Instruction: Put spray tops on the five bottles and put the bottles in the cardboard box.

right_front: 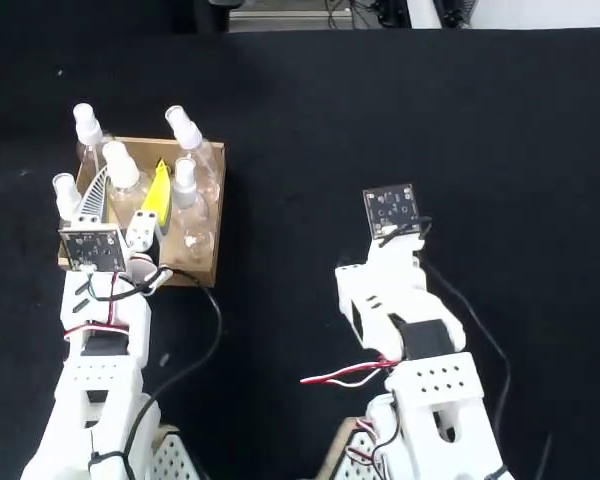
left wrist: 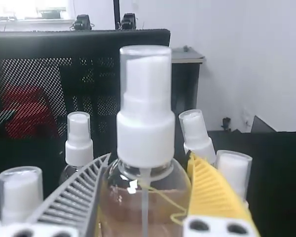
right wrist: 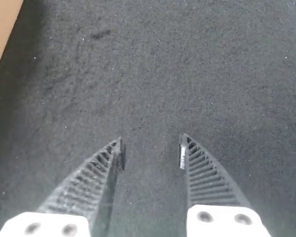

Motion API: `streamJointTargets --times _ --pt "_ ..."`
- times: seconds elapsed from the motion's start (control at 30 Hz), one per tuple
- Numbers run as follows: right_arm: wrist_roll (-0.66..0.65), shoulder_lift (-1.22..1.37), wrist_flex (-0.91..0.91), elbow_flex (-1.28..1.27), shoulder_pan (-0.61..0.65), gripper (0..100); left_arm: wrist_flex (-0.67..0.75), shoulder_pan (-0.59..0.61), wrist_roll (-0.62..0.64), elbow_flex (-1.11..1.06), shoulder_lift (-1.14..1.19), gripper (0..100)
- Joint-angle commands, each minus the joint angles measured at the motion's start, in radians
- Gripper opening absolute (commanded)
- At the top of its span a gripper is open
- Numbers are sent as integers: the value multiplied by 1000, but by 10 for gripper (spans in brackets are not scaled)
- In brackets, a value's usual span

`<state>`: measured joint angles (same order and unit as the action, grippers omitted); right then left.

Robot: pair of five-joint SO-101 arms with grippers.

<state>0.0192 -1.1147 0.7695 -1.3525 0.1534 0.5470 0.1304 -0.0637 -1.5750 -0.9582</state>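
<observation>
A black cloth-covered table [right_front: 480,150] fills the high view. An open brown cardboard box [right_front: 202,262] lies in the upper left of the frame. Two white arms come up from the lower edge, one reaching the box and the other resting at the centre, well apart from it.

Five clear plastic bottles stand upright in the box, each capped with a white spray top; the four free bottles [right_front: 185,180] surround the clear held bottle [left wrist: 145,197]. Whether the bottle at the box's left edge sits fully inside cannot be told.

The left gripper [left wrist: 148,157] has one ribbed white finger and one yellow finger, and these are pressed against opposite shoulders of the held bottle, so it is clamped. That bottle's long axis is vertical, directly between the fingers, with its spray top [left wrist: 144,108] rising above them. The next move is judged to be a release and a straight lift clear of the neighbouring tops.

The right gripper [right wrist: 151,143] is held apart over bare cloth.

No legible writing is seen on the bottles or the box.
</observation>
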Motion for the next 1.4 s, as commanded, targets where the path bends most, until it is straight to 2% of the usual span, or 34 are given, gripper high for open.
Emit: streamJointTargets --times 0.0,0.17,0.3,0.67,0.93,1.37 --pt "-3 -2 -15 8 9 162 26 -7 -9 58 38 29" --pt "-3 -2 -15 8 9 162 41 -8 0 134 170 29" --pt "-3 -2 -15 8 9 162 196 -10 -8 137 267 29" --pt "-5 -2 -15 8 8 162 405 -7 -9 148 474 29" --pt "-5 -2 -15 8 8 162 462 -4 -9 157 531 29" --pt "-5 -2 -14 8 8 162 465 -2 -9 251 655 29"
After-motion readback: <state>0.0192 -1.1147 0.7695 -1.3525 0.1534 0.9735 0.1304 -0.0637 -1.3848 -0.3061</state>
